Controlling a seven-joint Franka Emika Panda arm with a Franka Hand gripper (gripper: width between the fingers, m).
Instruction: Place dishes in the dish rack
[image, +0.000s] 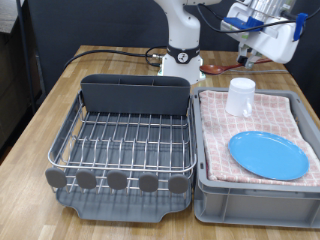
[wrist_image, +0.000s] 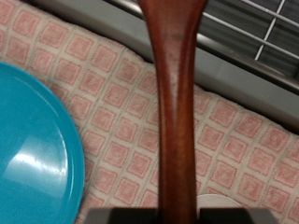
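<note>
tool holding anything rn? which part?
Yes: the small dark-brown wooden spoon, gripped at the handle end; the rest juts out over the pink checked cloth.

White jointed arm (image: 183, 30) — blue-and-white claw (image: 262, 32), black cable (image: 110, 52).
</note>
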